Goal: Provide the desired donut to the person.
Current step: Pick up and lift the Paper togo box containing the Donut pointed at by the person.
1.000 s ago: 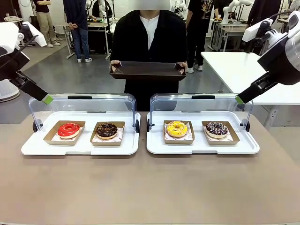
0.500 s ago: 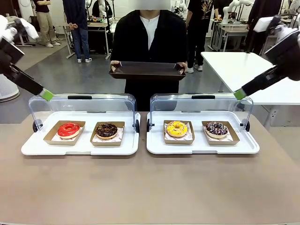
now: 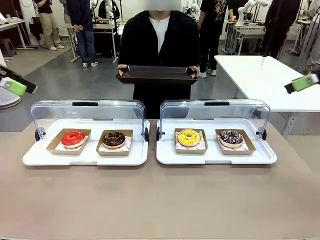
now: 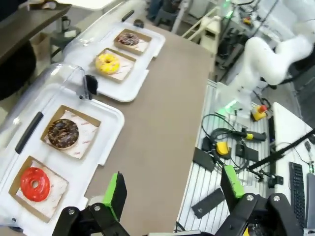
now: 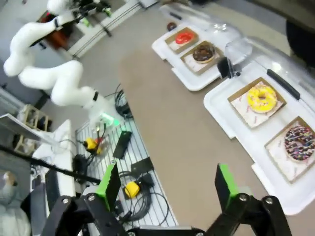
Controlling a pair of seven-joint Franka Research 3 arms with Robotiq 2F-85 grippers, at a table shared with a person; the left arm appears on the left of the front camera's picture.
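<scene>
The person [image 3: 159, 45] stands at the far side holding an empty dark tray [image 3: 157, 75] with both hands. Four donuts lie in paper boats on two white trays: red-iced [image 3: 73, 138], chocolate [image 3: 114, 139], yellow [image 3: 188, 137] and chocolate with sprinkles [image 3: 231, 137]. My left gripper [image 3: 14, 86] hangs high at the far left edge, well clear of the trays. My right gripper [image 3: 304, 82] is high at the far right edge. The left gripper [image 4: 173, 189] is open and holds nothing in its wrist view. The right gripper [image 5: 166, 186] is likewise open, far from the yellow donut [image 5: 261, 98].
Each white tray [image 3: 30, 159] has a clear hinged lid [image 3: 87, 111] raised behind it, with black handles on top. A white table [image 3: 260, 75] stands at the back right. Other people stand far behind. Bare brown tabletop [image 3: 160, 200] lies in front of the trays.
Both arms have lifted and drawn outward, the left toward the left edge and the right toward the right edge. Donuts, lids and the person's tray have not moved.
</scene>
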